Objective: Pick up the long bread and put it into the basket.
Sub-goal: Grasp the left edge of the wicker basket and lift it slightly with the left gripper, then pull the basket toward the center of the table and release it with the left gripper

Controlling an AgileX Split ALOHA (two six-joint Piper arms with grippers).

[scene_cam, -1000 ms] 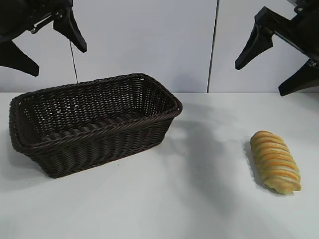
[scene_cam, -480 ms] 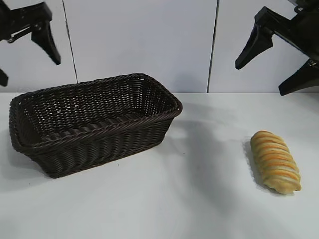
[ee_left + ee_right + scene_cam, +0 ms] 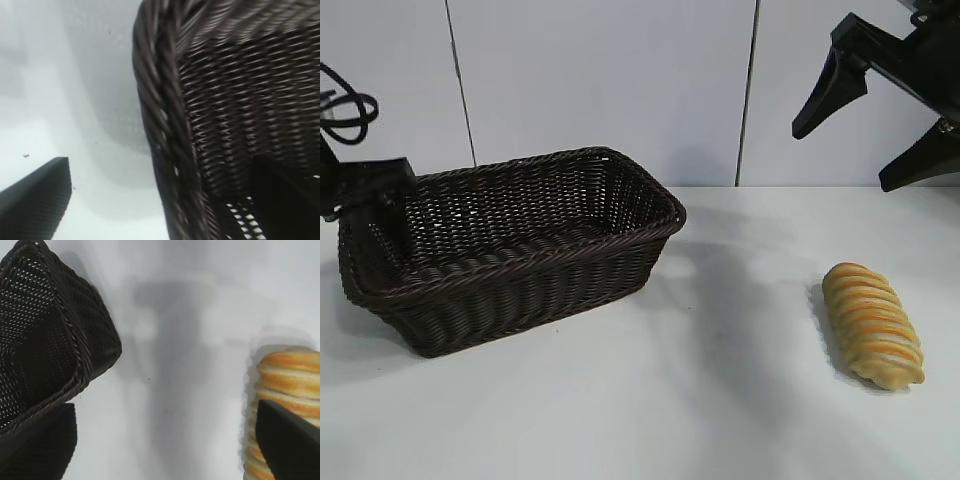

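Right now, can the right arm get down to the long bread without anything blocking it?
Probably yes. The right gripper hangs open above the long bread, which lies alone on the white table, well apart from the basket.

Left arm low at the exterior view's left edge, left gripper [image 3: 365, 200] pointing steeply down; fingers [image 3: 37, 200] look parted, but the wrist view is blurred. Right arm high at upper right, right gripper [image 3: 880, 125] spread wide, angled down.
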